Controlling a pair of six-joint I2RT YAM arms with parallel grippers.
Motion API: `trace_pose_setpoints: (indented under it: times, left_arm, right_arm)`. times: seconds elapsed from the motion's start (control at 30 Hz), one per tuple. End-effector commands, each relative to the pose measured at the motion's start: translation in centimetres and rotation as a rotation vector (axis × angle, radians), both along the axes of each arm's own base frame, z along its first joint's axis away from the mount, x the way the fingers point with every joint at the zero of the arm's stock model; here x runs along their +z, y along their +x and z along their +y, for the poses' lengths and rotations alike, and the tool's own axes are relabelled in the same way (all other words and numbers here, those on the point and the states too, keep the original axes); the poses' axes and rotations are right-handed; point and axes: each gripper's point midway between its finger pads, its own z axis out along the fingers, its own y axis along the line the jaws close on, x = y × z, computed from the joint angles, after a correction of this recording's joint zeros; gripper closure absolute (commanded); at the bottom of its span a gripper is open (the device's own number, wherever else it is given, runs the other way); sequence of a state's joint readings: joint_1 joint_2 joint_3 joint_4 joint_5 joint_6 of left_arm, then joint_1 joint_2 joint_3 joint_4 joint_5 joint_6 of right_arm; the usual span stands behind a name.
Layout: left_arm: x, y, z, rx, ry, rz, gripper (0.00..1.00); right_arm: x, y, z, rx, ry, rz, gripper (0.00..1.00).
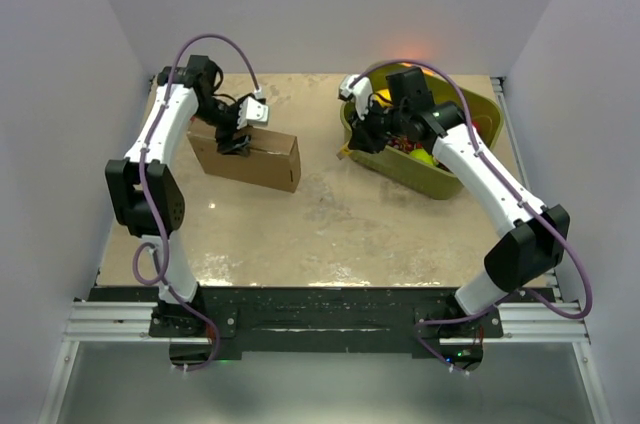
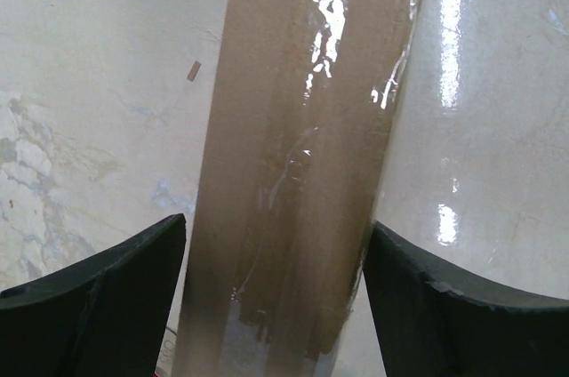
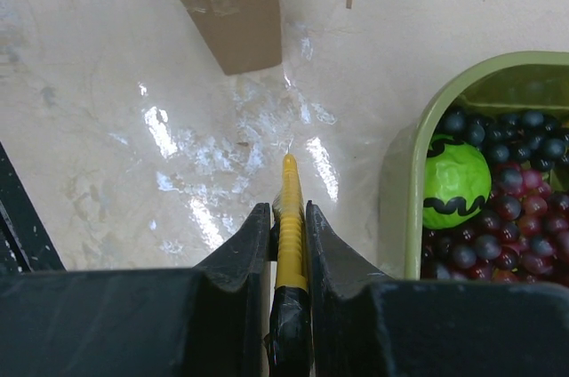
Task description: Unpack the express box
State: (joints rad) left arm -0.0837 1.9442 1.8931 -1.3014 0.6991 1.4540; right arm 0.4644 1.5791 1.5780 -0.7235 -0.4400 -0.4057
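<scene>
While my right gripper (image 3: 289, 217) clamps a yellow tool (image 3: 288, 177) at 2 o'clock, the express box (image 1: 255, 159) sits at 10 o'clock between the fingers of my left gripper (image 1: 236, 140); they do not grip it yet.

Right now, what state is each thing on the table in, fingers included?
express box: shut, taped, standing on edge.
left fingers: one on each side of the express box; they are not gripping it yet.
right fingers: shut on the yellow tool.
yellow tool: clamped, away from the express box.
green tub: upright, holding grapes and a green ball.
</scene>
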Motion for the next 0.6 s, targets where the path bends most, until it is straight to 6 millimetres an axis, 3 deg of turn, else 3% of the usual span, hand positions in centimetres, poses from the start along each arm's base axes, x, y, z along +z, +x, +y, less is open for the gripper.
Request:
trace_pose_setpoints:
  times: [0.0,0.2,0.3,0.33,0.37,0.4,0.43,0.47,0.5,0.53,0.57]
  left_arm:
    - [1.2,-2.5,-0.4,0.048,-0.037,0.056,0.25]
    - [0.2,-4.6,-1.3,0.218,-0.087,0.266,0.41]
    - [0.1,-5.2,-2.1,0.335,-0.131,0.373,0.41]
    - [0.2,-5.4,-2.6,0.353,-0.155,0.399,0.41]
    - [1.0,-5.3,-3.2,0.400,-0.188,0.399,0.37]
    - [0.1,-6.0,-3.4,0.443,-0.194,0.439,0.37]
    - [0.1,-6.1,-3.6,0.480,-0.206,0.442,0.36]
    - [1.6,-5.8,-4.4,0.522,-0.255,0.401,0.37]
    - [0.6,-6.7,-4.5,0.561,-0.255,0.426,0.37]
    - [0.5,-6.5,-4.5,0.606,-0.253,0.394,0.37]
    - [2.8,-6.0,-5.3,0.634,-0.325,0.316,0.38]
  right_arm:
    - [3.5,0.5,0.9,-0.016,0.085,-0.044,1.00]
    - [4.1,2.1,1.7,-0.055,0.119,-0.032,1.00]
    - [6.3,3.9,1.8,-0.166,0.166,-0.059,1.00]
    - [8.0,4.5,1.7,-0.216,0.187,-0.092,1.00]
    - [8.8,5.1,1.5,-0.270,0.199,-0.110,1.00]
    - [9.8,6.2,0.5,-0.399,0.208,-0.132,1.00]
    - [11.8,6.1,1.1,-0.417,0.237,-0.159,1.00]
    - [12.6,6.0,1.4,-0.431,0.246,-0.164,1.00]
    - [12.2,6.1,1.2,-0.479,0.220,-0.152,1.00]
    - [13.6,5.2,2.3,-0.466,0.247,-0.160,1.00]
    - [13.8,4.8,2.7,-0.461,0.250,-0.159,1.00]
